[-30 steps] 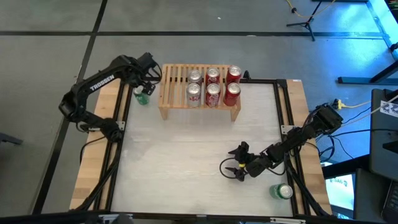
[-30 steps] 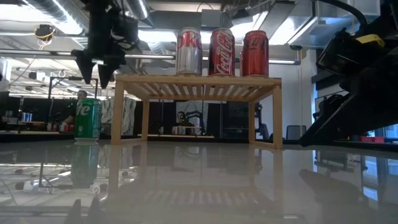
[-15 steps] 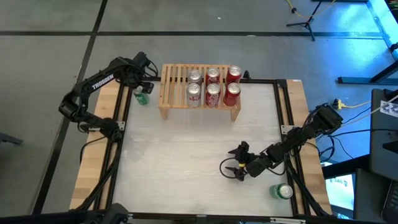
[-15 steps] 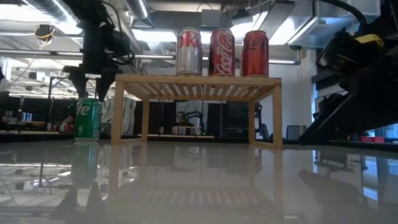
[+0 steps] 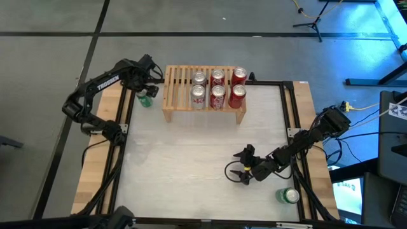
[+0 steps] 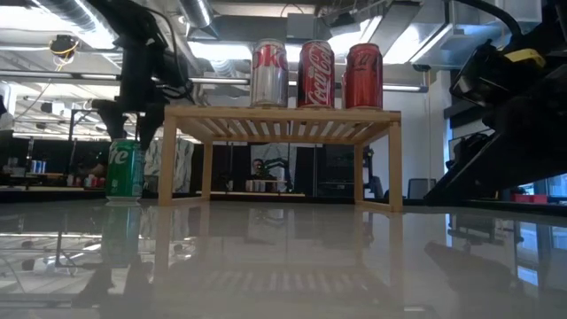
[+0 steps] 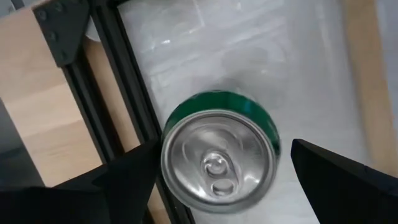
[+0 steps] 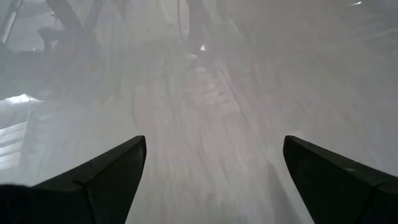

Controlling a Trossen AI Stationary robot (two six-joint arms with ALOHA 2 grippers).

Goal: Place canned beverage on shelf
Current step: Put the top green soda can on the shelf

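Observation:
A green can (image 7: 217, 158) stands upright on the table at the far left, just left of the light-wood shelf (image 5: 178, 86). It also shows in the low view (image 6: 125, 168). Several red and silver cans (image 5: 218, 89) stand on the shelf's slats. My left gripper (image 6: 129, 133) is open and points down over the green can, with a finger on either side of the can's top. I cannot tell whether they touch it. My right gripper (image 5: 233, 173) is open and empty, low over the table near the front right.
A second green can (image 5: 289, 195) stands on the white table top at the near right corner, beside my right arm. The black frame rail (image 7: 127, 112) runs close beside the standing green can. The left part of the shelf's slats holds no can.
My left gripper has come down toward the green can. Its fingertips have dropped from well above the can to the level of its top. The can has stayed in place.

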